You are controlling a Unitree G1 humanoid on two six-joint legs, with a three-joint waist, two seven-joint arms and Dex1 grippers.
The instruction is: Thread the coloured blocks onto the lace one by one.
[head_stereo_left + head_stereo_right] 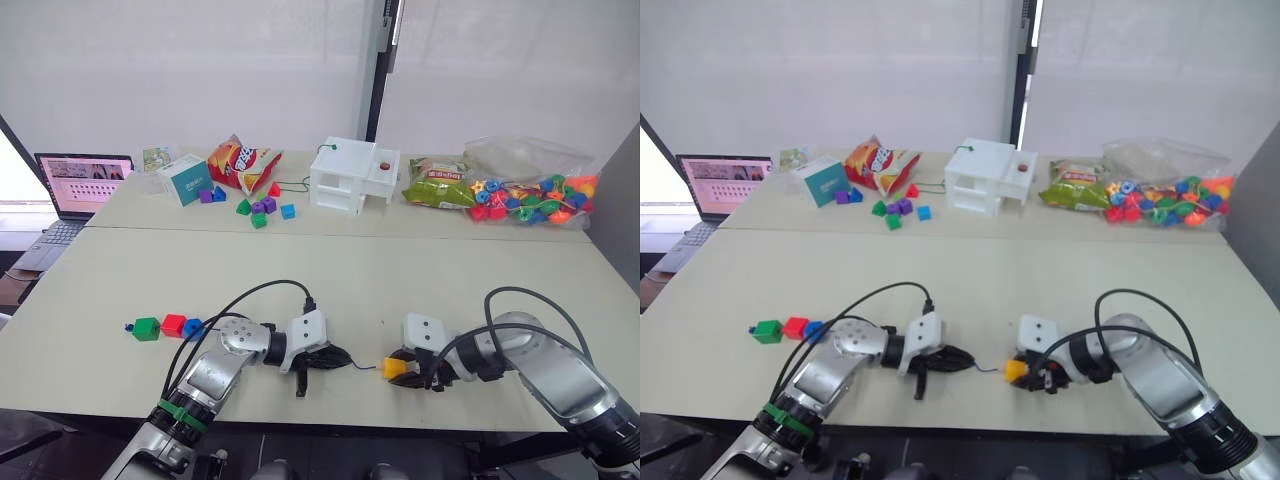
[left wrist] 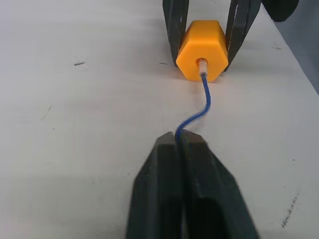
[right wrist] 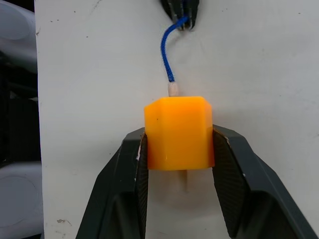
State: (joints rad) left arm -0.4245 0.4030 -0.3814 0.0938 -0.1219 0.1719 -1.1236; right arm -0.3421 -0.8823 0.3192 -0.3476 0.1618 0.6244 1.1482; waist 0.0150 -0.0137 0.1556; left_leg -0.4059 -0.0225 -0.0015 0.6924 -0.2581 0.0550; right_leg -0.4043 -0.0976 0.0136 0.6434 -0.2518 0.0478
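Lace (image 2: 204,102) tip entering yellow block (image 3: 178,132) — both arms low, fingers clamped.

We see an evenly bright scene: diffuse daylight comes through the pale curtains (image 1: 200,70) behind the far surface (image 1: 330,215), and these are washed nearly white. Shadows on the near surface (image 1: 420,285) are soft and short, lying close under the arms. In the left wrist view the left pincer (image 2: 187,149) is a dark blur at close range, while the yellow block (image 2: 202,50) is sharp. Straight edges bow slightly toward the head views' borders.
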